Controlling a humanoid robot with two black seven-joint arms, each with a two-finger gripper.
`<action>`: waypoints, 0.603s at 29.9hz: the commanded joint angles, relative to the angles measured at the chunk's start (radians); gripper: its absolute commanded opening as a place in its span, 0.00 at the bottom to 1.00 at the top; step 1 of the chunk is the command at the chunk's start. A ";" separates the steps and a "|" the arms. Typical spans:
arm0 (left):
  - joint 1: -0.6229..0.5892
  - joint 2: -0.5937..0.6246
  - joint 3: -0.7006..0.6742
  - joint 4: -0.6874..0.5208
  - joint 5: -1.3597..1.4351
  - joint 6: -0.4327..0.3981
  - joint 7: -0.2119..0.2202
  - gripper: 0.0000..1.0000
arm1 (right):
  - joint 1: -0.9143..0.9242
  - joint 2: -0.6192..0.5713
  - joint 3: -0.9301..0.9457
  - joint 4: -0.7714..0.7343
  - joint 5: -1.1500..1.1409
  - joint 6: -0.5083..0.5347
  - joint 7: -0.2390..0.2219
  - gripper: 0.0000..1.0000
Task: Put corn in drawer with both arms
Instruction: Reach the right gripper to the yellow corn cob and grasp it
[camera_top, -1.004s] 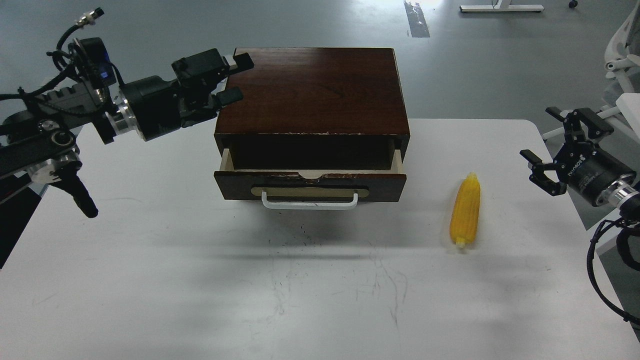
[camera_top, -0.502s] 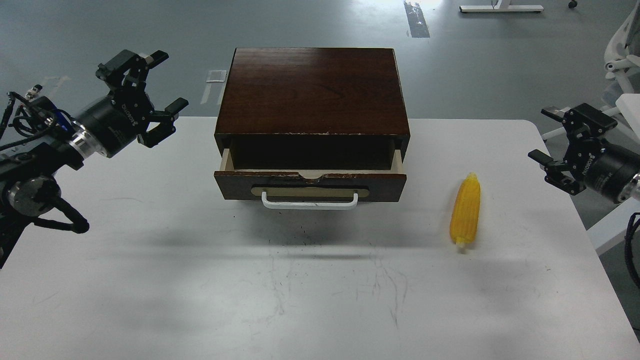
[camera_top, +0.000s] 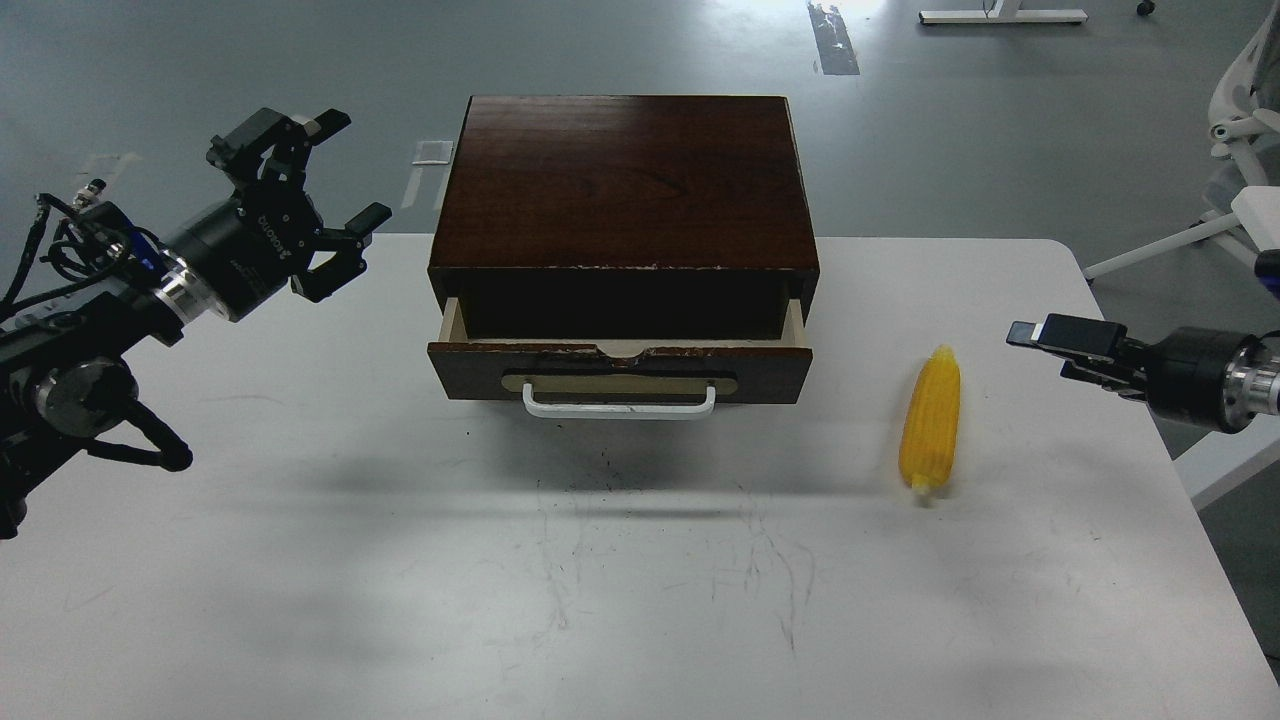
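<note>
While white lettering on the left gripper (camera_top: 335, 170), spread wide, cannot be read, the corn (camera_top: 931, 417) is seen lying just beside the right gripper (camera_top: 1040, 338), whose opening cannot be told.

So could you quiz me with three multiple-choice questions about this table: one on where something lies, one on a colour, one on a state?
1. Where does the corn lie?
A. inside the drawer
B. on the table, right of the drawer
C. on top of the cabinet

2. What colour is the drawer's handle?
A. white
B. red
C. black

3. How is the drawer?
A. fully shut
B. pulled partly out
C. removed from the cabinet

Answers:
1 B, it rests on the white table, apart from the drawer.
2 A, a white bar across the front.
3 B, its front stands forward, showing pale side walls.
</note>
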 joint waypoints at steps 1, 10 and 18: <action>-0.001 -0.004 0.000 0.000 0.001 0.000 0.000 0.99 | 0.097 0.042 -0.166 -0.054 -0.002 0.000 -0.005 1.00; -0.001 -0.010 0.000 -0.003 0.005 0.000 0.000 0.99 | 0.128 0.147 -0.223 -0.117 -0.002 0.000 -0.031 1.00; -0.001 -0.007 0.002 -0.001 0.010 -0.028 0.000 0.99 | 0.119 0.206 -0.228 -0.163 0.000 0.000 -0.032 1.00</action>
